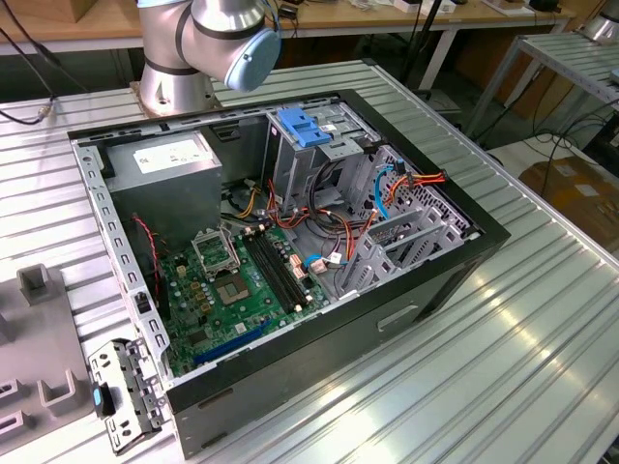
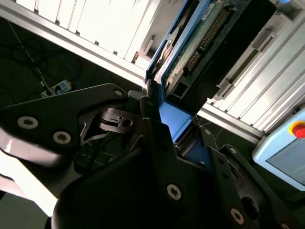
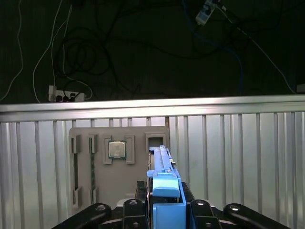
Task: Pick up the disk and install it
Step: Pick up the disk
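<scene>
In both wrist views my gripper (image 3: pixel 164 206) is shut on the disk (image 3: pixel 163 177). In the first wrist view the disk stands on edge between the black fingers (image 3: pixel 136 206), its blue side rail facing the camera. In the second wrist view the gripper (image 2: pixel 167 125) clamps the blue-railed end, and the disk (image 2: pixel 193 40) shows its green circuit board and connector row. The open computer case (image 1: pixel 455 266) lies on the metal table in the exterior view, with a drive cage (image 1: pixel 324 159) at its far side.
A blue plastic bracket (image 1: pixel 305 128) sits on top of the drive cage, beside a grey power-supply box (image 1: pixel 169 159). A grey fixture plate (image 3: pixel 119 164) holding a processor chip (image 3: pixel 116 149) lies beyond the disk. The arm's base (image 1: pixel 237 39) rises behind the case. Cables lie on the floor.
</scene>
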Available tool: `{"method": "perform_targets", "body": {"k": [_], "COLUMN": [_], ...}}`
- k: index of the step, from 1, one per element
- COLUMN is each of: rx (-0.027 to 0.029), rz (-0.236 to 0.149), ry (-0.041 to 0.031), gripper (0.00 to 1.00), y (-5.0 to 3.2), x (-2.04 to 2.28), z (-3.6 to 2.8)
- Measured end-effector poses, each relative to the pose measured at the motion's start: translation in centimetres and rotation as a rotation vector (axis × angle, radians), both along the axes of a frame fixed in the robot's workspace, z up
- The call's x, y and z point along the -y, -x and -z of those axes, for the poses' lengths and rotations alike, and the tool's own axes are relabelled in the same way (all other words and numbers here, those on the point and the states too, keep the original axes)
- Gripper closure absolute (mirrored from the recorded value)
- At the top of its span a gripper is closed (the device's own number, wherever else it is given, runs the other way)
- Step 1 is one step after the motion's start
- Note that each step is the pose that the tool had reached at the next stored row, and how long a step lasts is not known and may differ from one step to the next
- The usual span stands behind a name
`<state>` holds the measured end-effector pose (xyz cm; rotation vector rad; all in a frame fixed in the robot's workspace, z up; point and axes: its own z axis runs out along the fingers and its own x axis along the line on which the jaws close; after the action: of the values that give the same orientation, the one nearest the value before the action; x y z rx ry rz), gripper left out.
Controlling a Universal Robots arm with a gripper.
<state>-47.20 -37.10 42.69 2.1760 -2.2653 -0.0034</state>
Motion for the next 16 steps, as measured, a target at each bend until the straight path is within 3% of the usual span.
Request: {"method": "perform_targets", "body": {"k": [16], "rx": [0.0001], "rz": [0.0], "ry": [0.0], "gripper": [0.63], "y": [0.0], "x": [0.0], "z": [-1.91]}}
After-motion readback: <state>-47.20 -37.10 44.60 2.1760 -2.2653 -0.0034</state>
